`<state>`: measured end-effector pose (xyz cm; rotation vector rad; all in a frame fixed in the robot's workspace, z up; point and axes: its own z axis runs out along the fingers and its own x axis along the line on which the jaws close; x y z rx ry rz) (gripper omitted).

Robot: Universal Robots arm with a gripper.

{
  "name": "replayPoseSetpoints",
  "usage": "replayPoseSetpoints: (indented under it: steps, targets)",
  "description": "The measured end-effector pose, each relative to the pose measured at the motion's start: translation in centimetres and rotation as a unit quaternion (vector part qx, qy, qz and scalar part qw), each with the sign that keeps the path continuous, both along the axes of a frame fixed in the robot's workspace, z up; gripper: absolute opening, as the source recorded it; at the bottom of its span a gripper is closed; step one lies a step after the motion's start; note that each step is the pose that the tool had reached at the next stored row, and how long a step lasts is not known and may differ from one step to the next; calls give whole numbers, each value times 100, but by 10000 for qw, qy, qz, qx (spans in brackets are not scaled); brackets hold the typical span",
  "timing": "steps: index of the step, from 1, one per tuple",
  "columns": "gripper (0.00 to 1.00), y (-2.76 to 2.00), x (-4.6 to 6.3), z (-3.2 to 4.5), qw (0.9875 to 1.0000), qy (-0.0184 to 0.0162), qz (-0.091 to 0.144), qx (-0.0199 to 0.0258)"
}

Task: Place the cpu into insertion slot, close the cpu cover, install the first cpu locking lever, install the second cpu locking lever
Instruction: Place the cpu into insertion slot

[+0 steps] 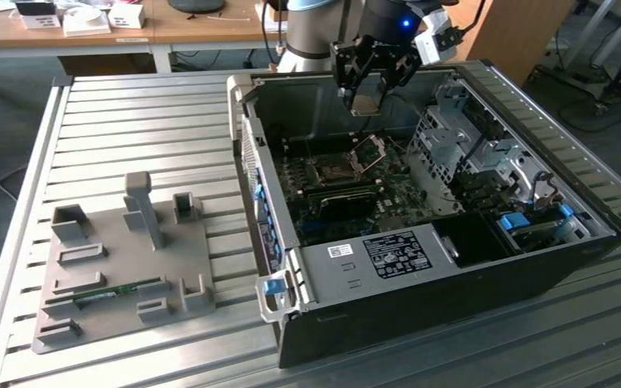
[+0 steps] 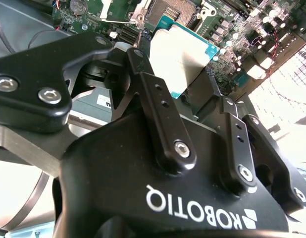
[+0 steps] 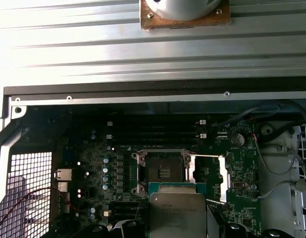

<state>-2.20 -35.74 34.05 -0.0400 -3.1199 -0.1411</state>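
My gripper hangs over the open black computer case, shut on the cpu, which it holds by its edges above the motherboard. In the second wrist view the cpu sits flat between the two black fingers. The insertion slot lies below and slightly to the exterior view's left of the chip, dark and bare inside. The cpu cover stands raised beside it. In the first wrist view the cpu sits just short of the insertion slot, with the cpu cover swung aside.
A grey fixture plate with a green memory stick lies on the slatted metal table at the exterior view's left. The case walls and a metal drive cage hem in the motherboard. A wooden desk stands behind.
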Motion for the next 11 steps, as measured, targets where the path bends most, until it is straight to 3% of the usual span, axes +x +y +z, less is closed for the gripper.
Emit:
replayPoseSetpoints:
  steps: [11]
  targets:
    - [54, 0, 0, -12, 10000, 0, 0, 1]
